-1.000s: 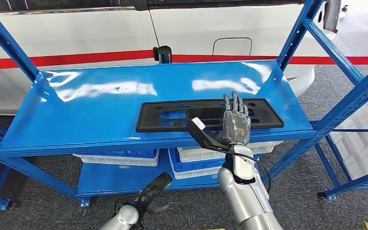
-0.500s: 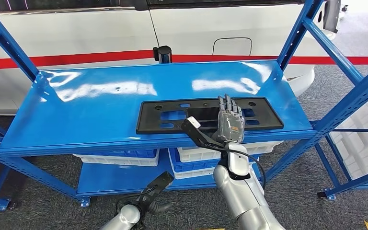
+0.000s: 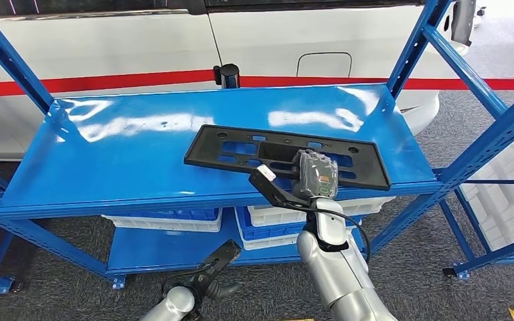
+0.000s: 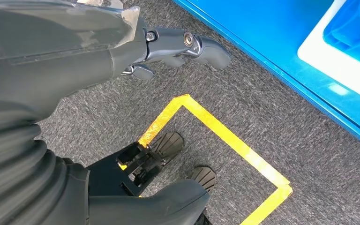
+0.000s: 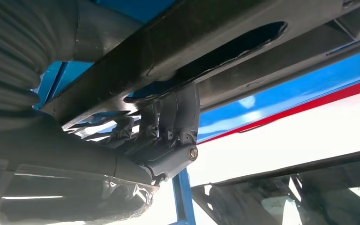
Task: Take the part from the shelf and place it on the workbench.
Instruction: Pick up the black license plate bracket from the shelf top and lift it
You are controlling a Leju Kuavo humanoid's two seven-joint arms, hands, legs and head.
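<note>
Right hand (image 3: 315, 175) grips black part (image 3: 241, 148), fingers curled.

Shelf (image 3: 140, 150): painted metal, glossy blue, smooth, bright reflections toward rear edge.
Part (image 3: 288, 155): black plastic, matt, smooth, moulded cut-outs; underside looks dull in right wrist view.
Right hand (image 3: 316, 175): dark grey plastic fingers, satin; ribbed grey cover behind.
Right arm (image 3: 338, 274): silver metal-look, polished.
Left hand (image 4: 178, 47): grey plastic, smooth, slight sheen.
Floor (image 4: 272, 122): grey carpet, rough, matt; yellow tape (image 4: 225, 136) glossy.
Bins (image 3: 160, 219) below shelf: white and blue plastic.
</note>
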